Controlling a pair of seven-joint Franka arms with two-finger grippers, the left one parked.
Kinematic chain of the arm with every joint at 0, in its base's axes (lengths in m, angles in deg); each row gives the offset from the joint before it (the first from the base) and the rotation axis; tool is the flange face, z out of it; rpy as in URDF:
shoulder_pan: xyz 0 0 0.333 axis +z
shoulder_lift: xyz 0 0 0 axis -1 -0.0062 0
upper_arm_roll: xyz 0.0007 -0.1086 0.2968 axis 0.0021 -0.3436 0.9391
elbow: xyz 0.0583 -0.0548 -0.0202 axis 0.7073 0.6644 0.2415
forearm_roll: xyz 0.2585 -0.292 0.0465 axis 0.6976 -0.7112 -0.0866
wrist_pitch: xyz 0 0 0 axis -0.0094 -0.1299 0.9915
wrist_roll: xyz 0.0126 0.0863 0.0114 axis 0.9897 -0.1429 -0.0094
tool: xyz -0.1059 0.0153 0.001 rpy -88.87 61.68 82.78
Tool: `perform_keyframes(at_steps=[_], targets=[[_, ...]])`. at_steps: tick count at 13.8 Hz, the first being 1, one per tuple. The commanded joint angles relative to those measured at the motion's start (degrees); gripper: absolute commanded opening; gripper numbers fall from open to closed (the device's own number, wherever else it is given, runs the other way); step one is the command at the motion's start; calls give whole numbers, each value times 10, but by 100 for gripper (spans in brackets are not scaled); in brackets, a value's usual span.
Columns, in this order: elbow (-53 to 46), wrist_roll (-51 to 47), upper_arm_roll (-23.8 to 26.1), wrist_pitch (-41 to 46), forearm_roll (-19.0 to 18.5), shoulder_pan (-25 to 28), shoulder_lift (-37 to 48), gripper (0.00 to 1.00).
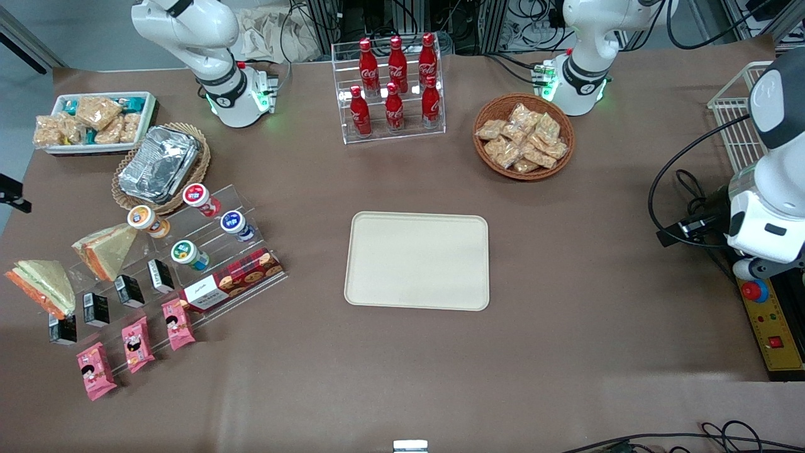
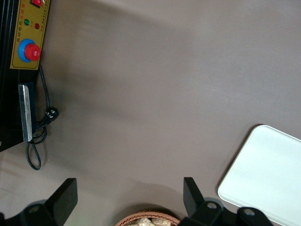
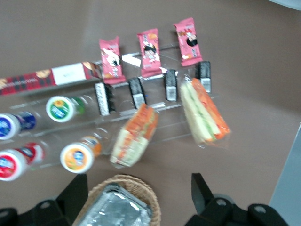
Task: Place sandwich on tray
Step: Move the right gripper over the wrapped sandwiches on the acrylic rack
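Observation:
The sandwich (image 1: 41, 286) (image 3: 204, 113), a clear-wrapped wedge with green, white and orange layers, lies on the clear stepped display at the working arm's end of the table. The cream tray (image 1: 418, 261) (image 2: 268, 174) rests bare at the table's middle, well apart from it. My right gripper (image 3: 136, 197) shows in the right wrist view. It hangs open and holds nothing, high above the wicker basket of foil containers (image 3: 117, 207), with the sandwich some way off from its black fingers (image 3: 202, 193).
A second wedge (image 1: 107, 248) (image 3: 136, 136) without green lies beside the sandwich. On the display stand small cups (image 1: 188, 255), black packs (image 1: 129, 290), pink snack packs (image 1: 135, 343) and a cookie box (image 1: 236, 280). A cola rack (image 1: 393, 82), snack basket (image 1: 523, 135) and white bin (image 1: 94, 123) stand farther back.

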Motion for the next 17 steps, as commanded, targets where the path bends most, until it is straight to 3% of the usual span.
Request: perform_keyframes(at_steps=[1,6,17], targets=[[-13,95,3,-35,26,-40,-38,98],[-13,218,3,-78,59,-86,-99,98],[-12,237,10,-152,60,-90,-175,98]])
